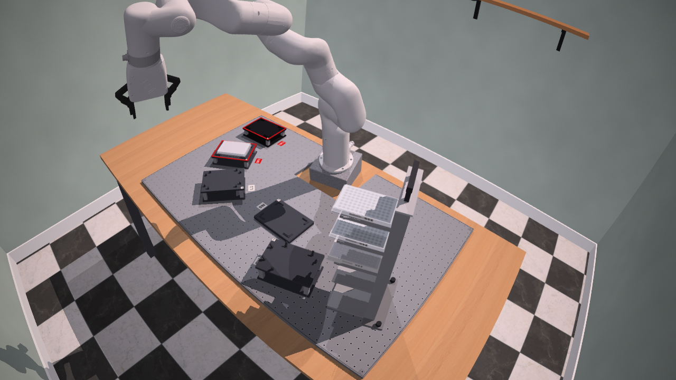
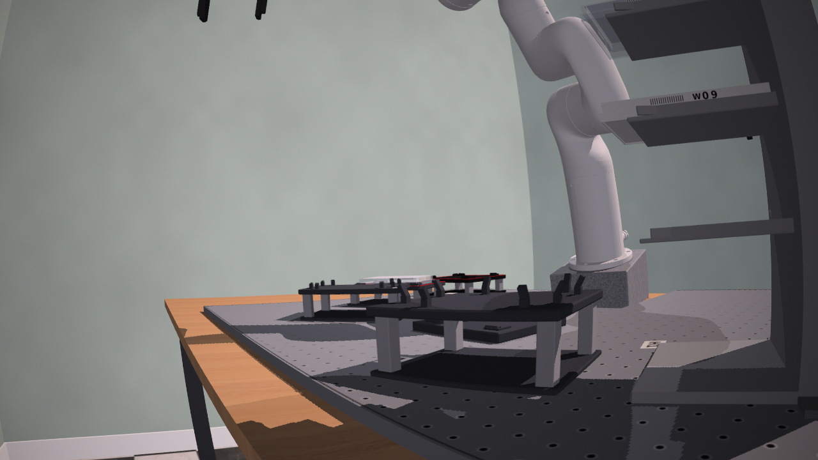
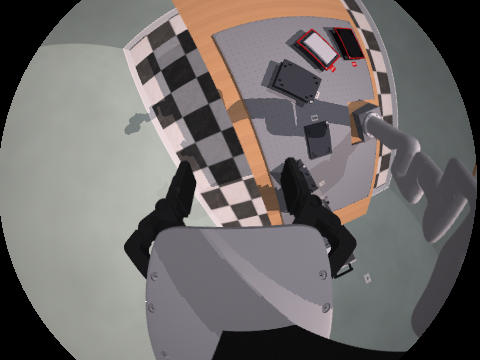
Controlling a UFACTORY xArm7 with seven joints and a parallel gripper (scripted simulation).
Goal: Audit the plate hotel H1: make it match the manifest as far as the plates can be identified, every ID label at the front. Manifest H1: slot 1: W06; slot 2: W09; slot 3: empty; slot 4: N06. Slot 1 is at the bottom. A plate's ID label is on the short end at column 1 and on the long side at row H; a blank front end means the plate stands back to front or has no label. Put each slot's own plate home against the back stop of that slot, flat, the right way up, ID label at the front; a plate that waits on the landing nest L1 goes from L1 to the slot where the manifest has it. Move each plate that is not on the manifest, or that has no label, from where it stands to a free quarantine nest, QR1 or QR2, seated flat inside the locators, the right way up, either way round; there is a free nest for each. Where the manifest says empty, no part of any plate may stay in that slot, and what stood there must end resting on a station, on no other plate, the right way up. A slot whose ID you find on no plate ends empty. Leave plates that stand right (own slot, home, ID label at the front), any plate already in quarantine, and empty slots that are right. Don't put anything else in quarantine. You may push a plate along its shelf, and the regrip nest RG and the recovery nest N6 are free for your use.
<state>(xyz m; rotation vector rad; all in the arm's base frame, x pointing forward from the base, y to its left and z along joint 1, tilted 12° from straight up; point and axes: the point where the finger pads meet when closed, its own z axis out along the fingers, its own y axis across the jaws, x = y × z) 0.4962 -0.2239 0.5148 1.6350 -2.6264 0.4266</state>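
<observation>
The hand hangs high above the far corner of the desk, fingers spread wide with nothing between them. Below, a white plate sits in one red-edged nest; the other red-edged nest shows only black. Three plates fill the rack; one reads W09.

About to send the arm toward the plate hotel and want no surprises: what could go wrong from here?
1. The open black gripper hangs high beyond the table's far edge, so the path to the grey plate hotel likely crosses the raised black nests.
2. Only the W09 label is readable; acting on unread plates risks misplacement.
3. The red-rimmed nest with a white plate is taken; the bare red-rimmed nest looks free.
</observation>
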